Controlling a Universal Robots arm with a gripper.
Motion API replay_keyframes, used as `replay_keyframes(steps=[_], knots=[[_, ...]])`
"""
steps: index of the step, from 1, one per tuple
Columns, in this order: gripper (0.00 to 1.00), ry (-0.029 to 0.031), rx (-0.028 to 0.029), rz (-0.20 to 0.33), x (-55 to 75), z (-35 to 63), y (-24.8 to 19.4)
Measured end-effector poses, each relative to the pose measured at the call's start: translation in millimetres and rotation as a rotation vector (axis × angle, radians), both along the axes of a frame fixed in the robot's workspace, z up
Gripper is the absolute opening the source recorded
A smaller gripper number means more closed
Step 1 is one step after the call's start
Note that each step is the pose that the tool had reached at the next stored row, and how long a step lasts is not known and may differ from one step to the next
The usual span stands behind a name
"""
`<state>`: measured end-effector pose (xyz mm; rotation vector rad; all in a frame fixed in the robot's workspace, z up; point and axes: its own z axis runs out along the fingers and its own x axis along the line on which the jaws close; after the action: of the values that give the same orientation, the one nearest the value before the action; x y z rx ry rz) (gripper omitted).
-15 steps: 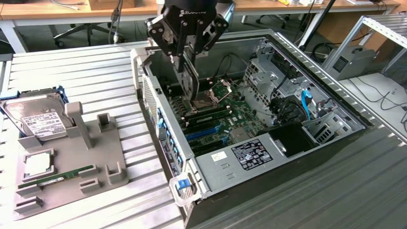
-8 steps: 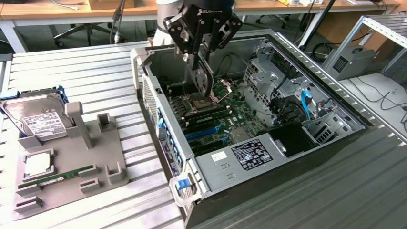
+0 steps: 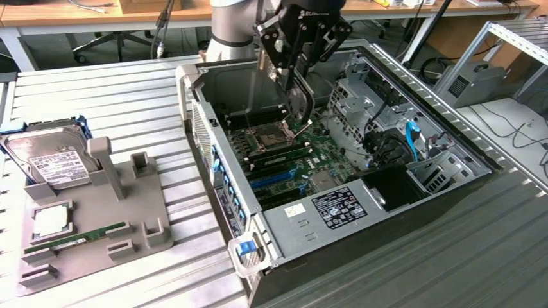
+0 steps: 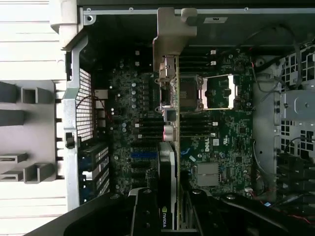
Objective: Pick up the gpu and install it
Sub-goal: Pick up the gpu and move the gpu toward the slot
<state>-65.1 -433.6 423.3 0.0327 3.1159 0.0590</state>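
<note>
My gripper [image 3: 291,76] hangs over the open computer case [image 3: 301,221], shut on the gpu [image 3: 298,106]. The gpu is a slim dark card held on edge, pointing down toward the motherboard [image 3: 296,151] without touching it. In the wrist view the gpu [image 4: 167,162] runs edge-on from between my gripper [image 4: 168,216] fingers [image 4: 145,214], and its silver bracket [image 4: 172,34] reaches the case's rear wall. It lies over the board between the empty CPU socket [image 4: 216,91] and the blue expansion slots [image 4: 142,155].
A grey parts holder [image 3: 94,212] on the exterior view's left carries a hard drive [image 3: 51,160], a processor [image 3: 53,218] and a green memory stick [image 3: 77,239]. Cables [image 3: 402,141] and drive cages [image 3: 360,96] crowd the case's far side. The slatted metal table [image 3: 111,96] surrounds everything.
</note>
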Motion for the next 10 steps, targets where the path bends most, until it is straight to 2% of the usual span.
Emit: replay_keyframes(steps=[3, 10], knots=[[0.27, 0.0000, 0.0000, 0.000, 12.3, 0.0, 0.2], [0.27, -0.0001, 0.0001, 0.000, 29.8, 0.0, 0.6]])
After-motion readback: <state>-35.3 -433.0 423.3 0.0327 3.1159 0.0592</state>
